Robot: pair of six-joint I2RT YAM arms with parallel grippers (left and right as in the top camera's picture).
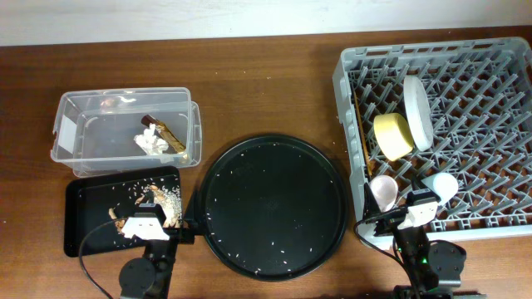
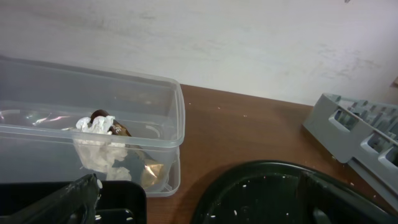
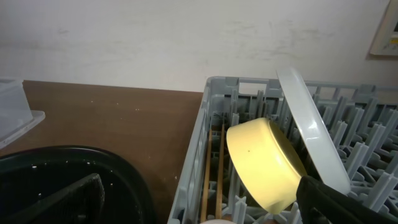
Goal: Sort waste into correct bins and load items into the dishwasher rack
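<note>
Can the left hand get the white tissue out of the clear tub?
Probably yes: the left hand is open, the clear tub has no lid, and the tissue lies near its front wall.

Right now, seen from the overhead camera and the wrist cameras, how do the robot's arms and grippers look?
The left arm and right arm are black with rounded joints. The left gripper and right gripper each carry a white block; their fingers are black. A thin black cable loops beside the left arm.
</note>
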